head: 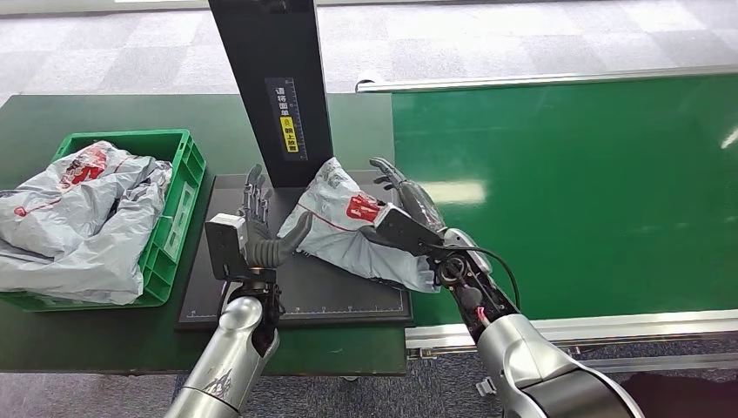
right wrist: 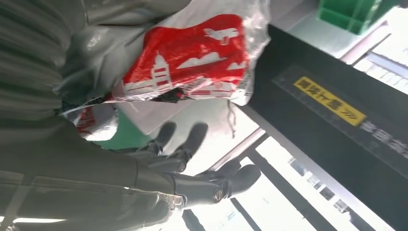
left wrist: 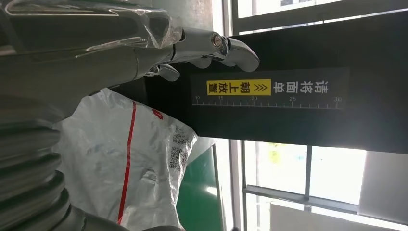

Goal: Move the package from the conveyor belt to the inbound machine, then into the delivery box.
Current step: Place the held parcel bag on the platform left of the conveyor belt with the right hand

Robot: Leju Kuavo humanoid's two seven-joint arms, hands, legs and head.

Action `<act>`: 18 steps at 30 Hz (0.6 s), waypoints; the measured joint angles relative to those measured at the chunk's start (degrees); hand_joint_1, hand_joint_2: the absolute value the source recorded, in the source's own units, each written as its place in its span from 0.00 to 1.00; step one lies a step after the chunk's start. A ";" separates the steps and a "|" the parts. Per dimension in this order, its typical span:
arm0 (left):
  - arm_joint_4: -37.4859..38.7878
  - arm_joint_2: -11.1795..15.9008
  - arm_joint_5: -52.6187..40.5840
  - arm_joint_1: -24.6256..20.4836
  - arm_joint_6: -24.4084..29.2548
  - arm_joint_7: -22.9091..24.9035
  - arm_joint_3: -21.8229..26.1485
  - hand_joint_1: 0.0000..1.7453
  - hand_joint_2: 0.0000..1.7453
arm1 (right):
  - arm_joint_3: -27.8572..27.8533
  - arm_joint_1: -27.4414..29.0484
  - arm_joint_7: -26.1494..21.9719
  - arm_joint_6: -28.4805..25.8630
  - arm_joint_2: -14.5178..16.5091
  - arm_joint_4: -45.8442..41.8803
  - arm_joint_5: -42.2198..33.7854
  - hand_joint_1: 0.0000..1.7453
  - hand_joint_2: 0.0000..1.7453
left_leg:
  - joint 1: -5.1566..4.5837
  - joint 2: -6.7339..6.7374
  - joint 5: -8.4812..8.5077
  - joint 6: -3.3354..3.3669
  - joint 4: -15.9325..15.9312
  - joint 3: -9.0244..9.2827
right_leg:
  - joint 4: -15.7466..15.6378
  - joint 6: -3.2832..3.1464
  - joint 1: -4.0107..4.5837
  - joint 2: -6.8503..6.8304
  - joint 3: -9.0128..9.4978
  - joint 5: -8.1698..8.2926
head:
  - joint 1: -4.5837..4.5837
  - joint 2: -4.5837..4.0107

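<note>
A grey plastic package [head: 348, 226] with a red logo lies crumpled on the black platform [head: 348, 300] of the inbound machine, at the foot of its dark column [head: 274, 87]. My right hand [head: 405, 213] lies against the package's right side, thumb on top and fingers stretched out past its far edge. In the right wrist view the package [right wrist: 192, 62] sits by the palm while the fingers [right wrist: 211, 185] stay apart from it. My left hand [head: 257, 226] stands upright and open at the package's left edge, its thumb reaching toward the plastic. The left wrist view shows the package [left wrist: 134, 163] just beyond the hand [left wrist: 192, 48].
A green crate [head: 178, 218] on the left holds several grey packages [head: 78, 218]. The green conveyor belt [head: 592, 192] runs to the right of the platform, edged by a metal rail [head: 566, 326]. The column bears a yellow label [head: 289, 132].
</note>
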 joint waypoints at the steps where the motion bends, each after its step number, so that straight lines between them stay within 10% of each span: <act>1: -0.01 0.01 -0.03 0.01 0.02 0.04 0.02 0.00 1.00 | -0.29 0.23 -0.38 0.83 0.16 -0.65 -0.81 0.00 1.00 | 0.00 0.00 0.00 0.00 0.00 0.00 | 0.00 0.00 0.00 0.00 0.00 0.00 | 0.00 0.01; 18: -0.74 0.32 -1.08 0.83 0.55 0.56 0.46 0.00 1.00 | -1.90 5.56 1.50 12.75 0.82 -15.83 -11.62 0.00 1.00 | 0.00 -0.02 0.00 0.00 0.00 0.00 | 0.00 0.00 0.00 0.00 0.01 0.00 | 0.00 0.00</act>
